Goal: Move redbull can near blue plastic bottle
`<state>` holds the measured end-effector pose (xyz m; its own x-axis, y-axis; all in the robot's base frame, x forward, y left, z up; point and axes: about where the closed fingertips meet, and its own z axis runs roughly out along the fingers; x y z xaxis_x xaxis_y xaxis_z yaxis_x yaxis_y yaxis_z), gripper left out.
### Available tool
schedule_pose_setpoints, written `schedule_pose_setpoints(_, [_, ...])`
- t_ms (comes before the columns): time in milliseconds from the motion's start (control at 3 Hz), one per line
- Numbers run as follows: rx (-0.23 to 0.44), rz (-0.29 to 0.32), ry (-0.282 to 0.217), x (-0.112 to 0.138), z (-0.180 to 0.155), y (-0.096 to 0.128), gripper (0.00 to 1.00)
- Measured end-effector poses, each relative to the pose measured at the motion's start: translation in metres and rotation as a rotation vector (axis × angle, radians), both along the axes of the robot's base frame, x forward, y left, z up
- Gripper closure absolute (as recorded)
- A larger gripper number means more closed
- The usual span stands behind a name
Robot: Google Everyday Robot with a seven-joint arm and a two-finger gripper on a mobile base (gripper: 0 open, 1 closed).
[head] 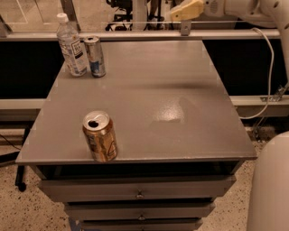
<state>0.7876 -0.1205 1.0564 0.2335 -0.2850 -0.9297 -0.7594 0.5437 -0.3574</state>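
One slim can just beside the bottle — task looks done; gripper high behind, empty, open-or-closed unclear

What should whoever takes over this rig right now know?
End effector: raised beyond the table's far edge, away from all items, nothing seen in it.
Redbull can: upright at the far-left corner in the view, close beside the blue plastic bottle; whether they touch cannot be told.
Gold can: upright and opened, near the front edge, well apart from the other two.
Done: the redbull can appears to be placed next to the bottle.
Left: probably only confirming the placement and parking the arm.
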Motion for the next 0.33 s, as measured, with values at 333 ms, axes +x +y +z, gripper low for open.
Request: schedule_pose_setpoints(333, [0.003, -0.005, -0.008, 0.0015, 0.0044, -0.0036, 0.0])
